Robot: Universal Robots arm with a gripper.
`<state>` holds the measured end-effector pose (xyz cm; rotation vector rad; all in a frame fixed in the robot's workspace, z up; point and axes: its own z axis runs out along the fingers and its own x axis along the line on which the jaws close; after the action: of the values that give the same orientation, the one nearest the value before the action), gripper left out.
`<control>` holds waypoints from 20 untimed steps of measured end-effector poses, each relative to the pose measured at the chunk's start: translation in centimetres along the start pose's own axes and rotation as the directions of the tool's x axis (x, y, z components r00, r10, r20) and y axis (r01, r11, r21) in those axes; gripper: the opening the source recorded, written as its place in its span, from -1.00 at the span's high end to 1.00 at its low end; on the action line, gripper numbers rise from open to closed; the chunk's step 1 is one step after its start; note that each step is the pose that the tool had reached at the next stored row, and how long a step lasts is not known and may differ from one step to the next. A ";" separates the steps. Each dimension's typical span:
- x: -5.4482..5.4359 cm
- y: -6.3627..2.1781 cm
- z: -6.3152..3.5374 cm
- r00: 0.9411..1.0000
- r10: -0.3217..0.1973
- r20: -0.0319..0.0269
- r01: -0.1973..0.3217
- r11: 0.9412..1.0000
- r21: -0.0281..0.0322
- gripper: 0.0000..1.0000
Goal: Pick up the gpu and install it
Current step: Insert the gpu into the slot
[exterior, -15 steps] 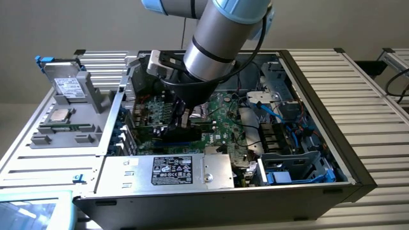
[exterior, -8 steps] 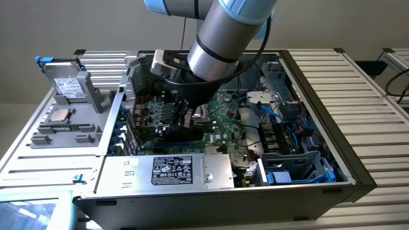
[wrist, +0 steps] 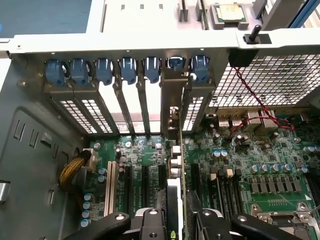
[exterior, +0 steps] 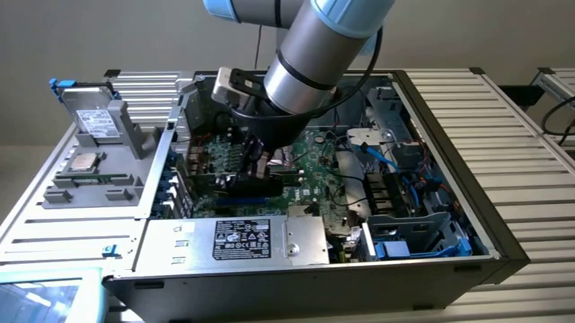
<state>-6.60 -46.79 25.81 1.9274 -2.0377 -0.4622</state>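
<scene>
The gpu (wrist: 173,192) stands on edge inside an open computer case (exterior: 431,101), upright over the motherboard (wrist: 260,165) and seen nearly edge-on in the wrist view as a thin green board with a dark shroud on one side. Its silver bracket (wrist: 172,95) sits against the case's rear wall in one of the card bays, its top just under a blue clip (wrist: 175,62) in the row of clips. In the exterior view the gpu (exterior: 235,183) is a dark slab low in the case, toward the exterior view's left, with the power supply (exterior: 238,239) just in front of it. As for progress, the pick-up looks done. The card has been brought into the case and lined up with its bay, its lower edge down at the level of the long slots. Whether the edge is pushed fully home in a slot cannot be told, because the contact line is hidden behind the card and the gripper. The card has not been let go. The gripper (wrist: 180,220) reaches down at a tilt from the arm, and its two fingers (wrist: 150,222) flank the card, one on each face, partly closed and apparently clamped on the gpu near its top edge. In the exterior view the gripper (exterior: 258,165) hangs over the middle of the motherboard (exterior: 310,168). The case lies on its side on a ribbed metal table (exterior: 503,114).
</scene>
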 end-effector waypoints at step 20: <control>0.0 -0.14 0.29 1.000 0.001 0.003 -0.001 0.999 -0.037 0.44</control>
<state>-6.59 -46.82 25.48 1.9051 -2.0172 -0.4993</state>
